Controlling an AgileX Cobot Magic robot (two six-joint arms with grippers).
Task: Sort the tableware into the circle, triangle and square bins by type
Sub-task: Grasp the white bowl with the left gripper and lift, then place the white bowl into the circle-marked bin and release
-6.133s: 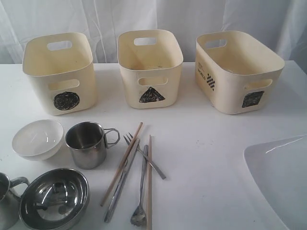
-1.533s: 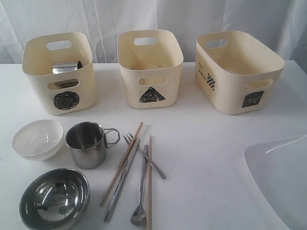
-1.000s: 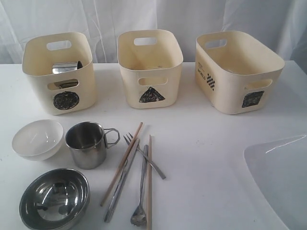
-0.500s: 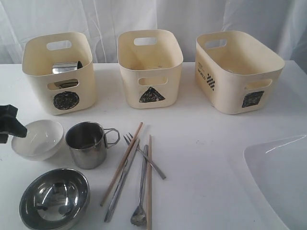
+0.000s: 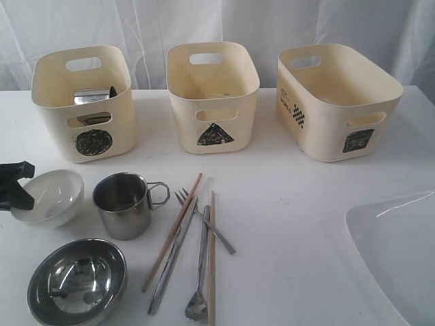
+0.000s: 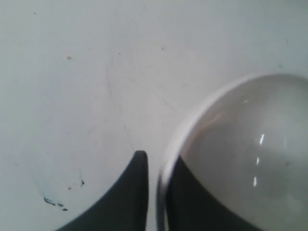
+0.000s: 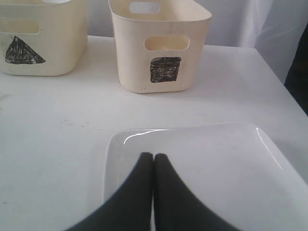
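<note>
My left gripper [image 5: 28, 185] is shut on the left rim of the white bowl [image 5: 53, 197], one finger inside the bowl [image 6: 240, 154] and one outside. Beside it stand a steel mug [image 5: 122, 204] and a steel bowl [image 5: 77, 280]. Fork [image 5: 204, 221], knife [image 5: 170, 261], spoon [image 5: 200, 272] and chopsticks [image 5: 211, 258] lie together mid-table. The circle bin [image 5: 61, 125] holds another steel mug [image 5: 95, 95]. The triangle bin [image 5: 183, 115] and square bin [image 5: 319, 129] stand to its right. My right gripper [image 7: 153, 155] hangs shut over the white square plate [image 7: 216, 159].
The plate [image 5: 401, 244] fills the front right corner of the white table. A white curtain hangs behind the bins. Bare tabletop [image 5: 285, 204] lies between the cutlery and the plate.
The left gripper came in from the left edge and closed over the white bowl's rim; the bowl shifted slightly left. Since the earliest frame, one mug went from front left into the circle bin.
</note>
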